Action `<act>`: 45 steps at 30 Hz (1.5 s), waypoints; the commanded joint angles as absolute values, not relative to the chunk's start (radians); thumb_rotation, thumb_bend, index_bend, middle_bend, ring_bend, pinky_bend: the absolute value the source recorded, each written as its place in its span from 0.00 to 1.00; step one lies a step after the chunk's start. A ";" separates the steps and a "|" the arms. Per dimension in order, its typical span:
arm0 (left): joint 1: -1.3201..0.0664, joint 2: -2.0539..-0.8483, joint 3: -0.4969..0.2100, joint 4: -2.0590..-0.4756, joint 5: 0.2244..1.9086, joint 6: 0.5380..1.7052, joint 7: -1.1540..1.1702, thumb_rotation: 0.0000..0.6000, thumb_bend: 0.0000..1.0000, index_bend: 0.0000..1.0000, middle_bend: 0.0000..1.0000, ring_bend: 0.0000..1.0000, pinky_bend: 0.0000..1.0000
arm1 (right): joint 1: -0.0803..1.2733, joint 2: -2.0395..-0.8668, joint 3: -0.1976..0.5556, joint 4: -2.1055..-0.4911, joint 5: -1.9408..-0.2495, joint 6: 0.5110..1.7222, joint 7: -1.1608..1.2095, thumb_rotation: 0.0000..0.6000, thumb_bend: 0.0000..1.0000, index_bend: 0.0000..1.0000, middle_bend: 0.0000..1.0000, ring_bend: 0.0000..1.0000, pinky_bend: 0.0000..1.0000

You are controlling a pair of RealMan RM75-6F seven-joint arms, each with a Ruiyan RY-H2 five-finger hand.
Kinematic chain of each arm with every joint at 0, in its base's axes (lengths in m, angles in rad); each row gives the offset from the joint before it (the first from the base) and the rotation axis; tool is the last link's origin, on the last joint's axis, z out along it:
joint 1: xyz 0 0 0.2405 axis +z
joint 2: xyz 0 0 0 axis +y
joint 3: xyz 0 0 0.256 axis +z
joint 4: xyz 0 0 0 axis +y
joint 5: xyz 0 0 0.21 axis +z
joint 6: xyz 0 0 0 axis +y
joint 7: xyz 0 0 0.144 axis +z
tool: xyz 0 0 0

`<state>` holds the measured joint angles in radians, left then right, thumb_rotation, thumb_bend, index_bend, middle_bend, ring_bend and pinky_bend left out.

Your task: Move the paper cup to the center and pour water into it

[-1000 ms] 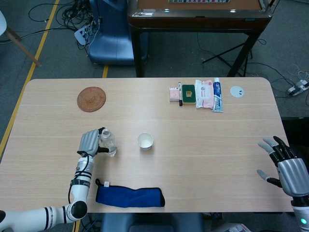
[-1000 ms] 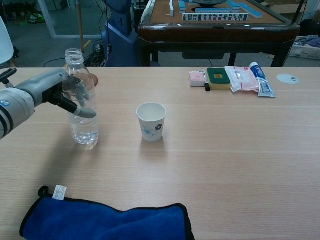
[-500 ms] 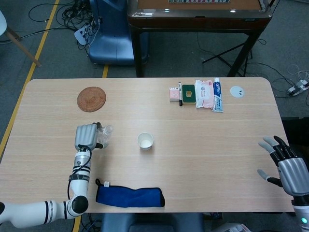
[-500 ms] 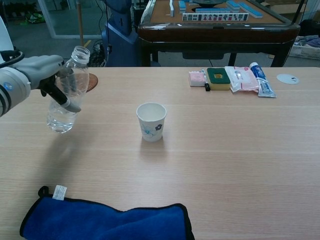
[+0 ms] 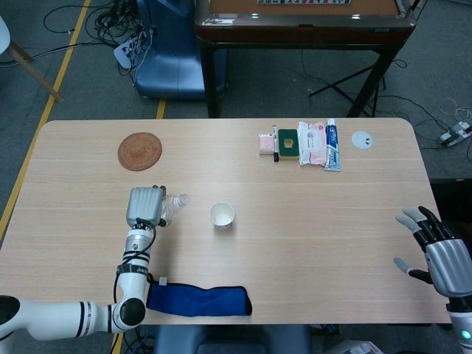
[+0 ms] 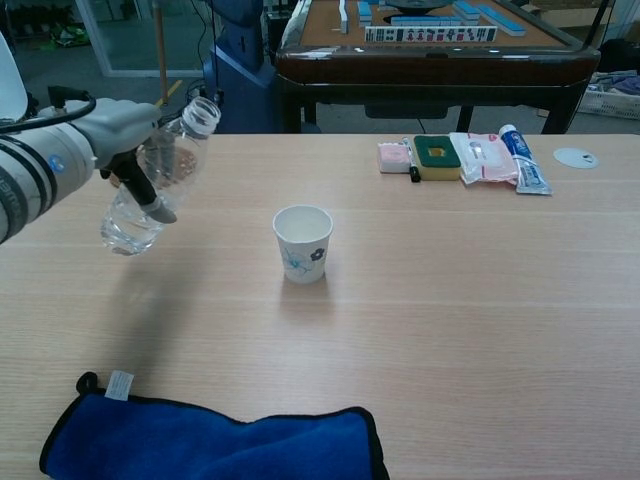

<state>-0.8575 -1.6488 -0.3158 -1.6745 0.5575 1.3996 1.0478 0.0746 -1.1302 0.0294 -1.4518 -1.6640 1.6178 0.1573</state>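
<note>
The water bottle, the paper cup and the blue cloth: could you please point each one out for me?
water bottle (image 6: 150,190), chest view, on its clear body.
paper cup (image 6: 303,255), chest view, on its printed side wall.
blue cloth (image 6: 220,448), chest view, on its middle.

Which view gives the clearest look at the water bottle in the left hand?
The chest view: the water bottle shows side-on, tilted, mouth toward the paper cup, gripped by the left hand. The head view looks down on the hand, which covers most of the bottle, leaving its neck.
</note>
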 commanded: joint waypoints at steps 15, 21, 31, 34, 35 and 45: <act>-0.958 -1.721 -0.294 -1.619 0.488 1.438 1.252 1.00 0.06 0.67 0.79 0.54 0.51 | 0.067 -1.121 0.036 -1.448 -1.655 1.630 0.176 1.00 0.05 0.23 0.17 0.08 0.27; -0.980 -1.735 -0.297 -1.612 0.469 1.460 1.298 1.00 0.06 0.67 0.80 0.54 0.51 | 0.066 -1.119 0.037 -1.448 -1.650 1.629 0.182 1.00 0.05 0.23 0.17 0.08 0.27; -1.018 -1.752 -0.299 -1.590 0.423 1.472 1.384 1.00 0.06 0.68 0.81 0.54 0.51 | 0.060 -1.113 0.043 -1.448 -1.644 1.641 0.192 1.00 0.05 0.23 0.17 0.08 0.27; -1.032 -1.756 -0.301 -1.588 0.402 1.479 1.420 1.00 0.06 0.68 0.81 0.54 0.51 | 0.059 -1.112 0.044 -1.447 -1.643 1.641 0.197 1.00 0.05 0.23 0.17 0.08 0.27; -1.036 -1.758 -0.301 -1.587 0.397 1.481 1.429 1.00 0.06 0.68 0.81 0.54 0.51 | 0.059 -1.112 0.044 -1.447 -1.643 1.641 0.198 1.00 0.05 0.23 0.17 0.08 0.27; -1.077 -1.771 -0.309 -1.580 0.333 1.510 1.528 1.00 0.06 0.68 0.81 0.54 0.51 | 0.059 -1.109 0.044 -1.449 -1.644 1.640 0.204 1.00 0.05 0.23 0.17 0.08 0.27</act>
